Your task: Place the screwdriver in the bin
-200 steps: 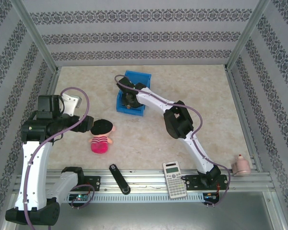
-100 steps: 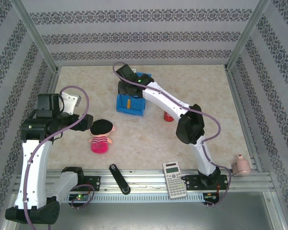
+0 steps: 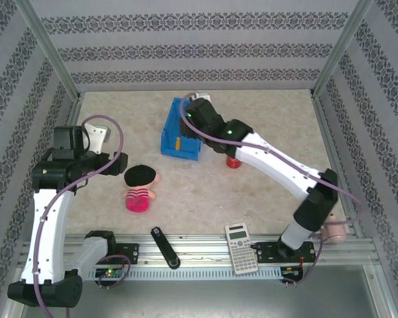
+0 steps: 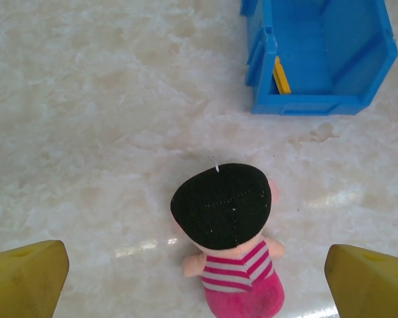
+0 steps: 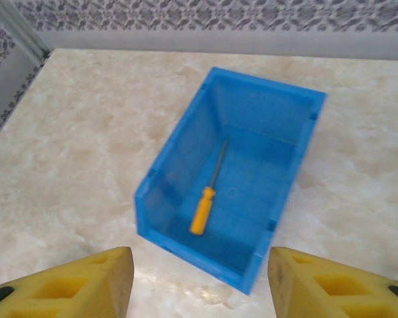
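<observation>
Top external coverage takes in one marble-patterned table [image 3: 285,112] on which two arms are mounted. The right gripper [image 5: 200,278] is seen from the right wrist camera with its two yellow fingers spread wide apart. Nothing is held between them and nothing is touched, and it is held above the bin [image 5: 176,162]. The left gripper [image 4: 196,268] is likewise opened wide with nothing gripped, and is held over the doll [image 4: 229,215], well apart from the bin.

One blue bin is counted, standing at the far middle of the table beneath the right arm's wrist. One plush doll with black hair and a pink striped body is laid to the near left of the bin. One calculator [image 3: 241,248] and one black elongated tool [image 3: 164,246] are placed at the near edge. One pink object [image 3: 335,230] is partly hidden behind the right arm at the near right. One red can [image 3: 233,162] is partly covered by that arm, just right of the bin. One screwdriver [image 5: 207,192] is found lying flat on the bin's floor, its orange-yellow handle turned toward the right wrist camera's side and its thin shaft pointed at the opposite wall.
</observation>
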Motion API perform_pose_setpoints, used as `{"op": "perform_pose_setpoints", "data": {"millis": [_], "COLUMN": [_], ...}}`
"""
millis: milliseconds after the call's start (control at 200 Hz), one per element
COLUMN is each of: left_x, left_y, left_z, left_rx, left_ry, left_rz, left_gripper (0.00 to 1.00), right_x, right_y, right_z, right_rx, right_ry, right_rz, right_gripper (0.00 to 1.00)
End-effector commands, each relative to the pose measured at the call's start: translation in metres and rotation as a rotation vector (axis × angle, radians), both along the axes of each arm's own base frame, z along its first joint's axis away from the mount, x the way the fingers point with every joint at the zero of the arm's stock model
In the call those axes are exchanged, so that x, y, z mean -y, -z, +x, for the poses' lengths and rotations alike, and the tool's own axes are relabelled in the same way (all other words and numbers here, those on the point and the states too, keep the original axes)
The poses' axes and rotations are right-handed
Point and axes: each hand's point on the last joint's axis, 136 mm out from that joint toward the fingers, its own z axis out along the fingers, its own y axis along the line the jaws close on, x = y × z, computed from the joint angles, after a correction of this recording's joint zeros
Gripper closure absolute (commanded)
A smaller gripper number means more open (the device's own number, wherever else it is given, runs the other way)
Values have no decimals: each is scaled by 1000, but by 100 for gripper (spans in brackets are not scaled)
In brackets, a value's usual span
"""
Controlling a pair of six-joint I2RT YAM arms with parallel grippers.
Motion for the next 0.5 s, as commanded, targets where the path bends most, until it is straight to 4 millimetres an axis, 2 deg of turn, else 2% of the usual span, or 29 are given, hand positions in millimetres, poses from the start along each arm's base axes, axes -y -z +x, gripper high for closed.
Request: {"op": "perform_pose_setpoints", "data": {"millis": [0,140,285,495], "left_x": [-4,-6,-12,-29], "left_y": [3,10,24,59], "left_z": [19,36,59,104], "left_rx": [32,35,45,68], "left_ry": [-60,-104,-161,-277], "left_rz": [-15,-49,-60,-52], "left_gripper": [1,1,1,1], "right_x": [36,82,122,187], "right_y": [-9,-2,5,31], "right_z": [-8,-26,-40,-47], "right_rx": [74,84,93,83], "right_ry": [58,101,161,342], "right_rz": [-38,-75,-57,27], "right_gripper": [42,39,21,23]}}
